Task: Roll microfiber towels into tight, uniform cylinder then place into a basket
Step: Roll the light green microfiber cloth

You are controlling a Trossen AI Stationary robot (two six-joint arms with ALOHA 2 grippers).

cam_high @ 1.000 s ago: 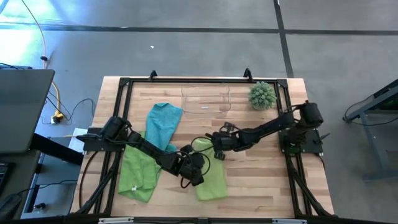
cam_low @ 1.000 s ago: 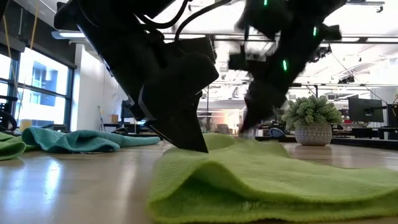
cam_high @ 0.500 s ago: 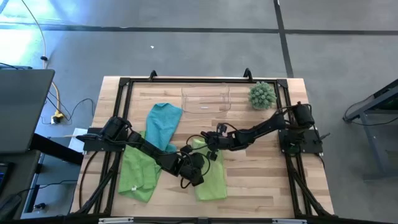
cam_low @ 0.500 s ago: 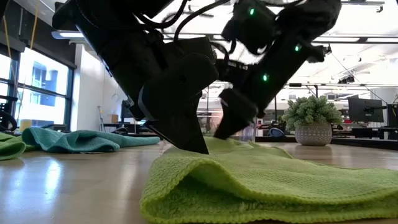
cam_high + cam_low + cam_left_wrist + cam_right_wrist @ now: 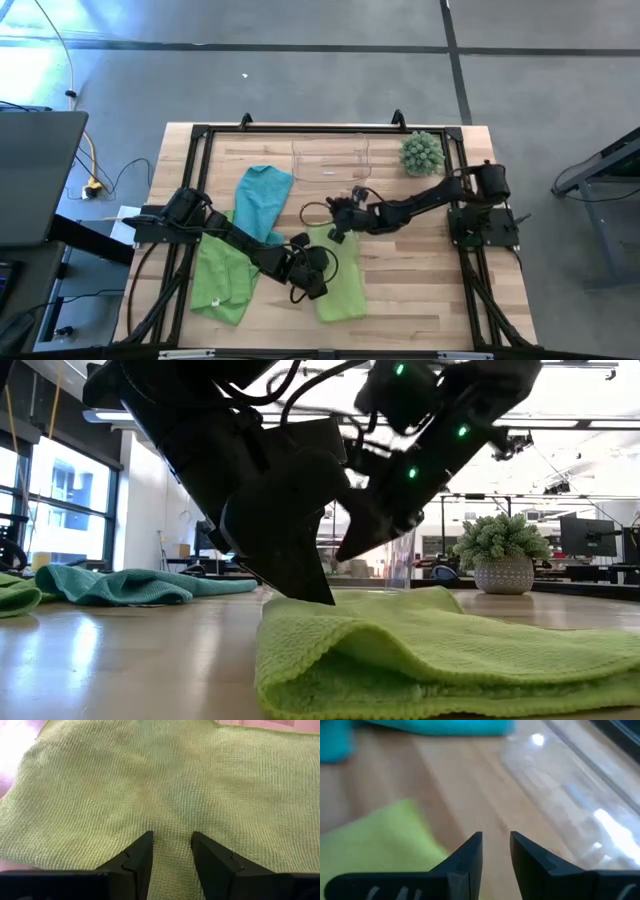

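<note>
A lime green towel (image 5: 342, 285) lies flat on the table, its near edge folded over (image 5: 420, 660). My left gripper (image 5: 312, 272) points down onto its left part and is part open on it (image 5: 171, 847). My right gripper (image 5: 333, 225) hangs part open and empty above the table just past the towel's far edge (image 5: 496, 845), also seen in the low view (image 5: 352, 545). A second lime green towel (image 5: 220, 278) and a teal towel (image 5: 262, 198) lie at the left. The clear basket (image 5: 331, 160) stands at the far middle. My left gripper comes from above, slanting from the table's left, with its fingertips (image 5: 142, 851) down on the lime green towel's left part. Cloth lies between the two fingers. The towel lies on the table under them; how many layers, I cannot tell.
A round spiky green plant ball in a pot (image 5: 422, 153) stands at the far right, beside the basket. Bare wooden table (image 5: 420, 280) lies to the right of the lime towel. A black frame (image 5: 300, 130) runs around the table.
My right gripper has gone toward the table's left along the lime towel's far part, then risen off it toward the far edge. The towel's near folded edge has shifted sideways a little. My left gripper has stayed put.
</note>
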